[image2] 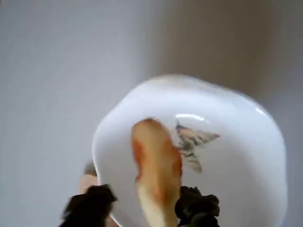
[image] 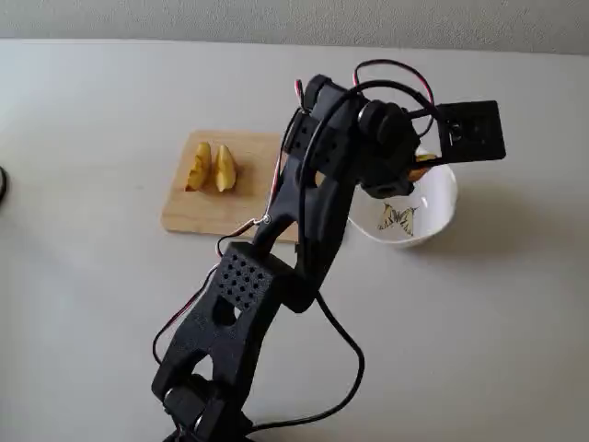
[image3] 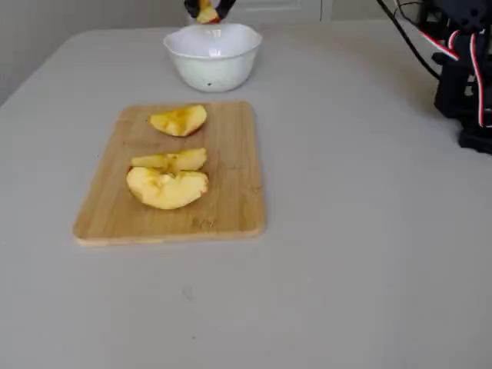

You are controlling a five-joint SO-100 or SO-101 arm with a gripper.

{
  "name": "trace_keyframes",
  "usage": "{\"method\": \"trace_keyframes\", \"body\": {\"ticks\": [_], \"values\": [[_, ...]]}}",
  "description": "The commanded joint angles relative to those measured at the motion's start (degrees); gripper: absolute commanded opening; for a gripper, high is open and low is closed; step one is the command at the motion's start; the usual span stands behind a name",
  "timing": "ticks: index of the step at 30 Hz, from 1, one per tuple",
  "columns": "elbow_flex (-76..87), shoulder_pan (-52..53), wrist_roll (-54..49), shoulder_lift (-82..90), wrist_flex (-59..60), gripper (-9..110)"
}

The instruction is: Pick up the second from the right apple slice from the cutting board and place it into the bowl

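Pale grey table (image3: pixel 369 231), plain wall behind. My gripper (image2: pixel 158 213) pinches apple slice (image2: pixel 156 170), hanging directly above bowl (image2: pixel 246 156), long axis pointing into it (release should drop it inside). Cutting board (image3: pixel 231 200) holds three slices mid-table. Jaw tips blurred, cut off by wrist view edge.

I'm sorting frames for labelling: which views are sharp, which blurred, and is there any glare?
Wrist view: soft throughout, the held apple slice and gripper blurred, with a glare streak on the bowl. Both fixed views: fairly sharp under even light; the cutting board reads clearly.
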Motion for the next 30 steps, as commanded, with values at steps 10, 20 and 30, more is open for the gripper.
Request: {"method": "trace_keyframes", "body": {"ticks": [10, 20, 30], "values": [[-1.2, -12.3, 12.5, 33.3, 2.5, 4], [30.2, -24.3, 34.3, 76.3, 2.2, 0], [102.0, -29.4, 39.7, 131.6, -14.7, 0]]}}
